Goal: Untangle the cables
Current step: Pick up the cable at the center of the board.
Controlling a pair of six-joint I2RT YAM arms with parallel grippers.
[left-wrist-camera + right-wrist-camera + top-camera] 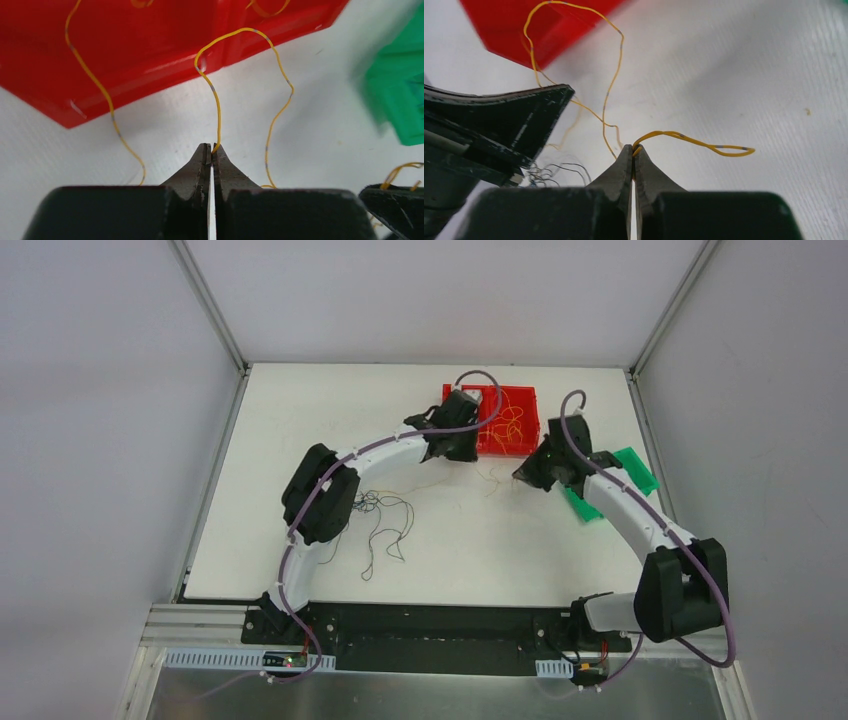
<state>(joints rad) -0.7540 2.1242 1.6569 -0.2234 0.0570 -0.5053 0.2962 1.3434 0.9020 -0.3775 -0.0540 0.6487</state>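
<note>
Holding a loose heap of yellow cables (512, 422), the red tray (532, 393) is lying just beyond the left fingers (211, 151). A green bin (637, 468) is sitting beside the right arm, its contents too small to tell. Both arms are reaching forward with elbows bent, tips low over the table (300, 410). The left fingers are pinching a yellow strand (216, 107) arching up before the tray wall. The right fingers (632, 152) are clamping a yellow loop (694, 141). Dark cables (385, 518) are lying well behind the left fingers.
</note>
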